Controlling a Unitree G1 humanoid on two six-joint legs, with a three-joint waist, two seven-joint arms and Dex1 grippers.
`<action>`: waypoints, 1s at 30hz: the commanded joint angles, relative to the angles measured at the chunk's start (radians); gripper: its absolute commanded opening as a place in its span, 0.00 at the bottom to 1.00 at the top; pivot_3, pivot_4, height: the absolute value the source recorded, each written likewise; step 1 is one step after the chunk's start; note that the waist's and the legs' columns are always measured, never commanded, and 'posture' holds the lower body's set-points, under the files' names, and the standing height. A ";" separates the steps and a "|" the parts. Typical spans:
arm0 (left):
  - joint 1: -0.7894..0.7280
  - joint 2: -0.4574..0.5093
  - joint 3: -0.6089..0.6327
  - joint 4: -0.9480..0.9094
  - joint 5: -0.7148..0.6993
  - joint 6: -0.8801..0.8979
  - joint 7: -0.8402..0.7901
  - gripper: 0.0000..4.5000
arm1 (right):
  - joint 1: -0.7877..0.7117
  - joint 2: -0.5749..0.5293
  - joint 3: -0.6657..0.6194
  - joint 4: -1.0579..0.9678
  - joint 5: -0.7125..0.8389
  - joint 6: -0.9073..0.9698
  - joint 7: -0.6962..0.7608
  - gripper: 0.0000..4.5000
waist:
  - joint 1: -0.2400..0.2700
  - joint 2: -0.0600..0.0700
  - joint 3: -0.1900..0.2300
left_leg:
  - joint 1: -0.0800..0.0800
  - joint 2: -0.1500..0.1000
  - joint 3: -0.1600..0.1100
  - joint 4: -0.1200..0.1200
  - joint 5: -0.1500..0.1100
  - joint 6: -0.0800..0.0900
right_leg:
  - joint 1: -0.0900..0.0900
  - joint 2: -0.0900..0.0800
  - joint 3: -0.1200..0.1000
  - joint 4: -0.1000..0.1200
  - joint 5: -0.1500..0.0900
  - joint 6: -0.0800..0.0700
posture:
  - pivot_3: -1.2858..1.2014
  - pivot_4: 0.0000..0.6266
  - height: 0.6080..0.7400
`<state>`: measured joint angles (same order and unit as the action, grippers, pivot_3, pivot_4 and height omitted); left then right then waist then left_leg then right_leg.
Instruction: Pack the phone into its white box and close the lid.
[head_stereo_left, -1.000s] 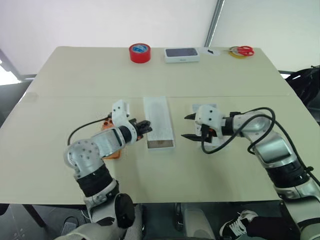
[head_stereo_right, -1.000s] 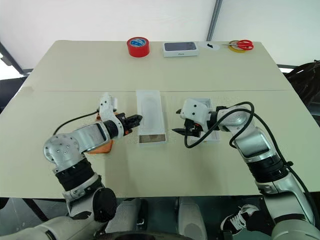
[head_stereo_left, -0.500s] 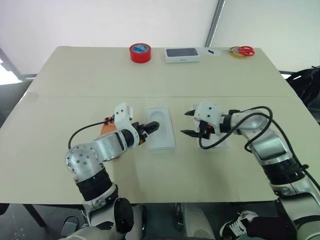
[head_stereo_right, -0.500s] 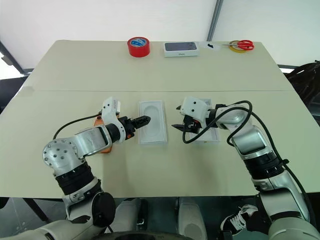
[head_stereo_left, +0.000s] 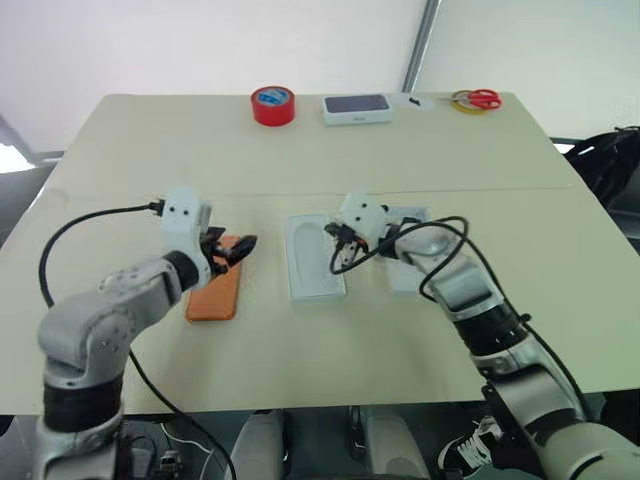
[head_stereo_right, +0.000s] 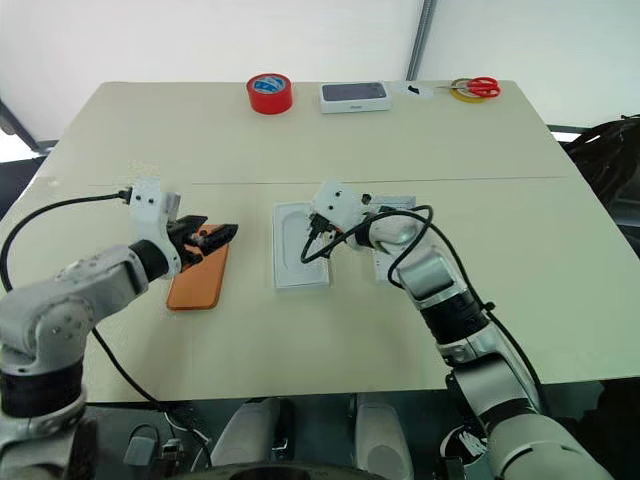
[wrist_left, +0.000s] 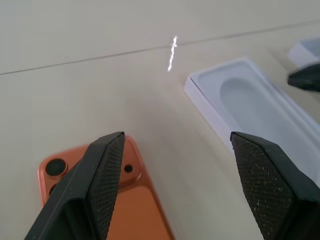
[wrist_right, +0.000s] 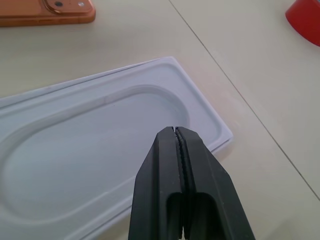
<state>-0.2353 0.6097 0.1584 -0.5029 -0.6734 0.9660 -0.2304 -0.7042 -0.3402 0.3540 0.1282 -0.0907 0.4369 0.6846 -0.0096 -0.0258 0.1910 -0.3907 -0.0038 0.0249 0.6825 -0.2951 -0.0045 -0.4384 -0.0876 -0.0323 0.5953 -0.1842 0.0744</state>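
Lying flat at centre-left of the frame: the phone, orange, camera block toward the far end. Hovering just over its far end, the left gripper, fingers spread wide, holding nothing. Sitting at centre, a white insert with an oval recess. Poised above its right edge, the right gripper, fingers pressed together, empty. Peeking out right of centre behind the right arm, the white box. Resting along the top: red tape roll, dark-topped white box, scissors.
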 joint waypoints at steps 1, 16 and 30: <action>0.102 0.078 -0.019 -0.035 0.091 -0.197 -0.172 0.79 | -0.066 0.061 0.027 0.077 -0.049 -0.052 -0.057 0.01 | -0.005 0.000 0.000 | 0.000 0.000 0.001 0.000 0.000 0.000 | 0.000 0.000 0.000 0.000 0.000 0.000 | 0.52 0.24 1.00; 0.239 0.071 0.061 -0.045 0.103 -0.299 -0.263 0.79 | -0.192 0.169 0.035 0.383 -0.117 -0.163 -0.113 0.01 | -0.008 0.001 0.000 | -0.001 0.001 0.000 -0.001 0.000 0.001 | -0.002 0.000 0.000 0.001 0.001 0.001 | 0.52 0.24 1.00; 0.237 0.051 0.057 -0.033 0.129 -0.310 -0.267 0.79 | -0.008 -0.035 0.164 -0.067 -0.080 -0.070 0.332 0.01 | -0.005 0.001 0.000 | 0.000 0.001 0.000 -0.001 -0.001 0.002 | -0.002 0.001 0.000 0.002 0.001 0.001 | 0.52 0.24 1.00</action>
<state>0.0057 0.6627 0.1932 -0.5128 -0.5514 0.6807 -0.4925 -0.7175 -0.3569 0.4968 0.1311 -0.1879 0.3614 0.9642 -0.0148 -0.0250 0.1914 -0.3908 -0.0020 0.0249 0.6815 -0.2958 -0.0028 -0.4402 -0.0865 -0.0327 0.5969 -0.1834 0.0755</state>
